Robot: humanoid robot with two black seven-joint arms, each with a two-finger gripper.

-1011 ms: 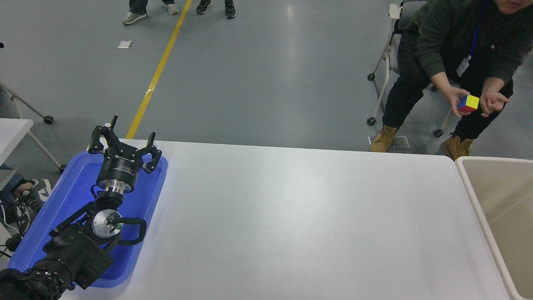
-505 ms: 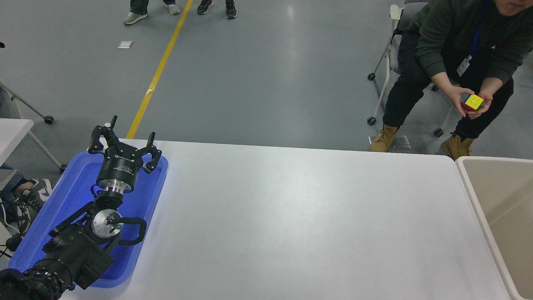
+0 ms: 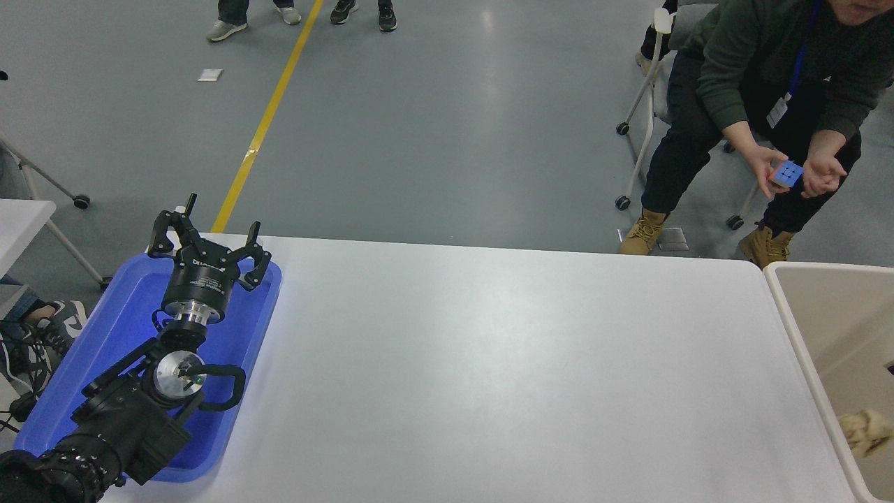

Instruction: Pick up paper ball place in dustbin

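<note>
My left gripper [image 3: 207, 246] rests parked over the blue tray [image 3: 91, 349] at the white table's [image 3: 489, 363] left end, fingers spread wide. Beyond the far edge, a seated person turns a colored cube [image 3: 786, 173] in both hands. At far right, the paper ball [image 3: 865, 432] appears inside the dustbin [image 3: 803, 335].

Blue tray [image 3: 105, 349] at table's [image 3: 489, 363] left; seated person [image 3: 761, 84] holding cube [image 3: 787, 173].

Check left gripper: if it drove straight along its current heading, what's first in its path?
Likely nothing on the table. The left gripper, open, points past the far end of the blue tray and the table edge; beyond looks like bare floor, though depth is unclear.
</note>
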